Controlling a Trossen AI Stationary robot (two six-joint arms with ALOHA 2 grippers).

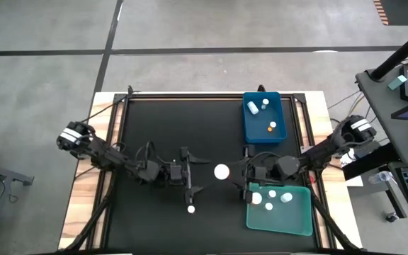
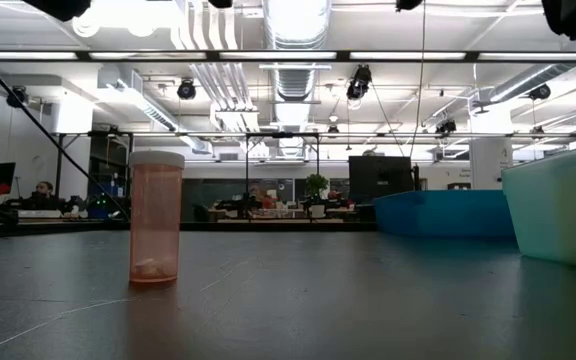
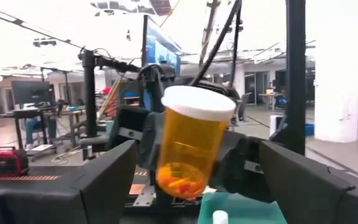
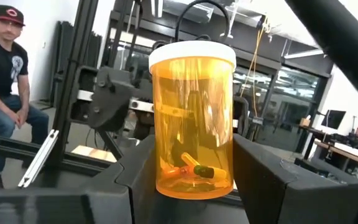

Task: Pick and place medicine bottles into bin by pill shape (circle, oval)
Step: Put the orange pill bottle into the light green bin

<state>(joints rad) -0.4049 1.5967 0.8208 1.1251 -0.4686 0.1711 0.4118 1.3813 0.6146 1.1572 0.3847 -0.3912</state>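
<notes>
The amber medicine bottle (image 4: 193, 118) is held upright and clear of the table, midway between both arms. The right gripper (image 1: 241, 172) appears clamped on its base. The left gripper (image 1: 202, 172) faces it with fingers spread, not touching, probably so the elongated capsules can be read. Blue bin (image 1: 248, 122) and teal bin (image 1: 304, 225) hold sorted bottles, and one standing bottle (image 2: 156, 218) remains on the mat.

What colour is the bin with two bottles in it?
Blue bin; high view shows it best.
</notes>
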